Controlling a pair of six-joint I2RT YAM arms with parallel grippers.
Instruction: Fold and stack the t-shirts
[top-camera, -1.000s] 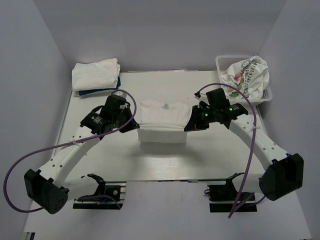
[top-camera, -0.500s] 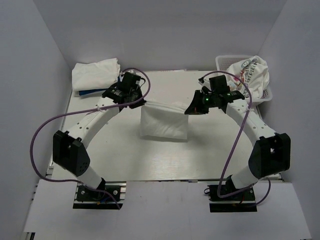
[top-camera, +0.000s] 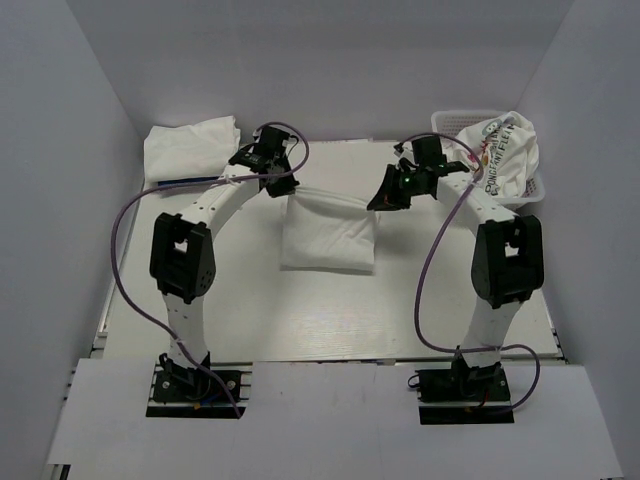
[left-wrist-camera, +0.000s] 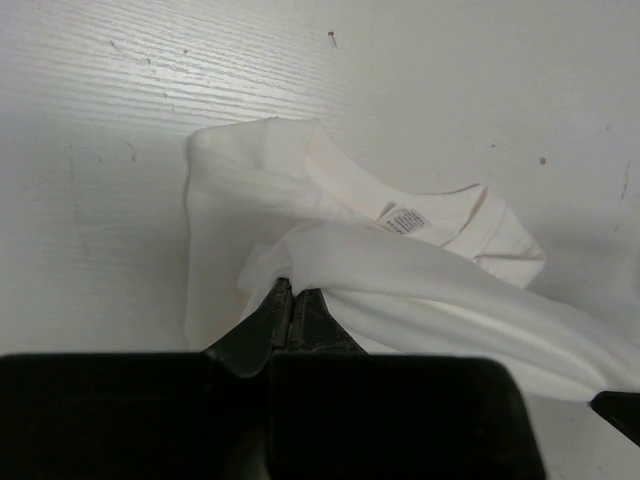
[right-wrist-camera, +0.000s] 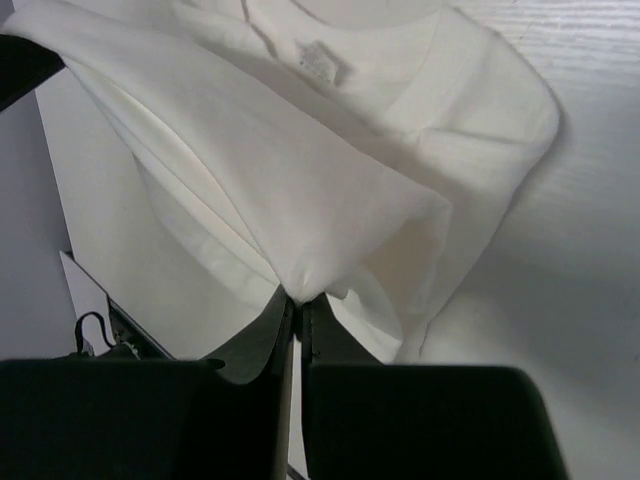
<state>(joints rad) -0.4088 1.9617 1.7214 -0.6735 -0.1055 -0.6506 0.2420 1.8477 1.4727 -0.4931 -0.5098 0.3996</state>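
A plain white t-shirt (top-camera: 329, 232) lies partly folded at the middle of the table. Its far edge is lifted and stretched between both grippers. My left gripper (top-camera: 283, 189) is shut on the shirt's left corner; in the left wrist view (left-wrist-camera: 291, 290) the cloth (left-wrist-camera: 420, 290) drapes over the jaws, with the collar label below. My right gripper (top-camera: 378, 202) is shut on the right corner; in the right wrist view (right-wrist-camera: 298, 297) the cloth (right-wrist-camera: 250, 170) fans out from the jaws. A stack of folded shirts, white (top-camera: 190, 147) on dark blue (top-camera: 185, 182), sits at the far left.
A white lattice basket (top-camera: 456, 122) at the far right holds a crumpled white shirt with a colourful print (top-camera: 497, 150). White walls close in the table on three sides. Purple cables loop beside both arms.
Both grippers have carried the shirt's lifted edge away from the arm bases toward the far side of the table, folding the cloth over. Both arms are now stretched out further.
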